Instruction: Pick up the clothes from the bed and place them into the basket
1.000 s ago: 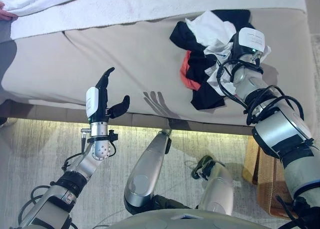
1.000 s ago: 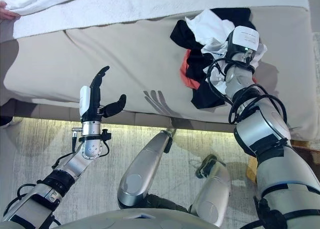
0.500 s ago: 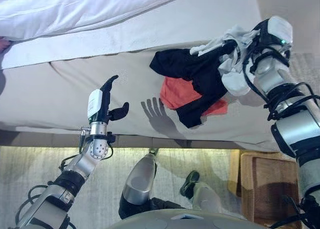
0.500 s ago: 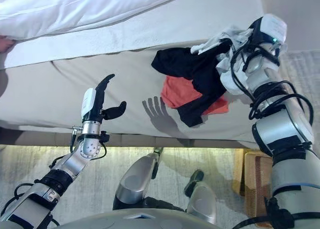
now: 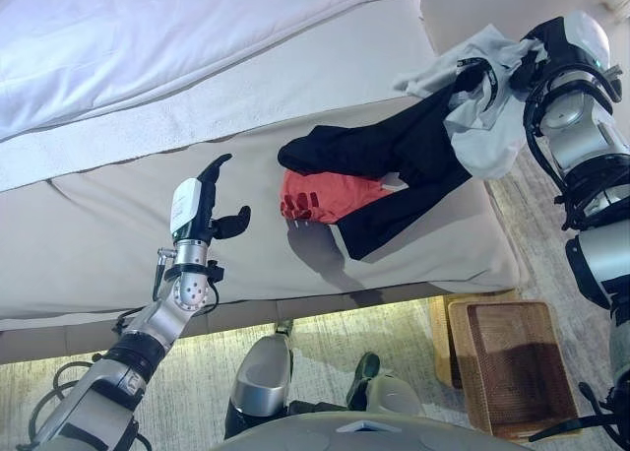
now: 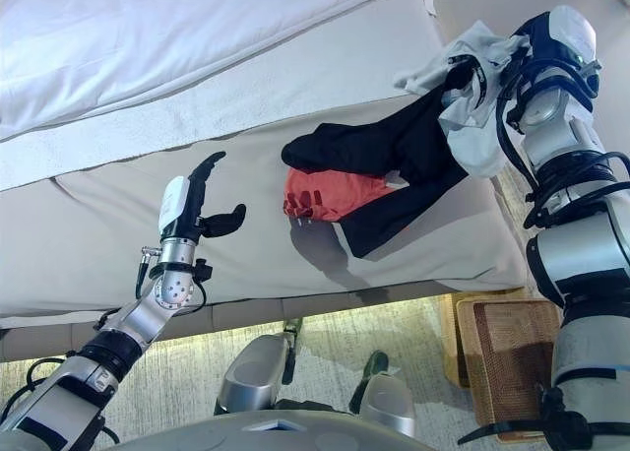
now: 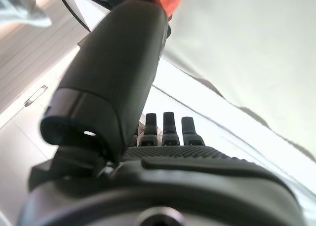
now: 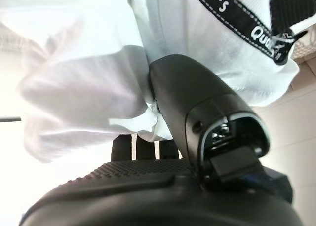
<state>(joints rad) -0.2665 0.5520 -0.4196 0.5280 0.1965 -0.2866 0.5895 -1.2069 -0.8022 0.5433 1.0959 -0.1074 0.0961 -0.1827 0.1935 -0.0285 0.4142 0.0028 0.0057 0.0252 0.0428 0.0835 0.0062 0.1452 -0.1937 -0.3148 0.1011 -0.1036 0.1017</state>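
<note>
basket [image 5: 512,367]: brown wicker, on the floor by the bed's corner, below the R arm. Nothing visible inside.
clothes: white garment [image 6: 472,126] bunched in the right hand [image 6: 536,37], held up past the bed's far right edge. Black garment [image 5: 394,165] hangs from the same bunch and trails back down onto the mattress (part lifted, part still lying). Red garment [image 5: 330,195] flat on the bed, half under the black one.
bed [image 5: 118,234]: beige mattress cover, white blanket [image 5: 148,47] across the far side.
floor: pale carpet [image 5: 404,338] at the foot of the bed.
R hand: raised high, thumb and fingers curled round the white cloth (wrist view shows cloth packed against the thumb [image 8: 197,112], black printed strap [image 8: 237,18] running over it).
L hand [image 5: 202,200]: idle above the mattress near its front edge, fingers straight and pointing up, thumb out to the side, holding nothing; well apart from the clothes.
</note>
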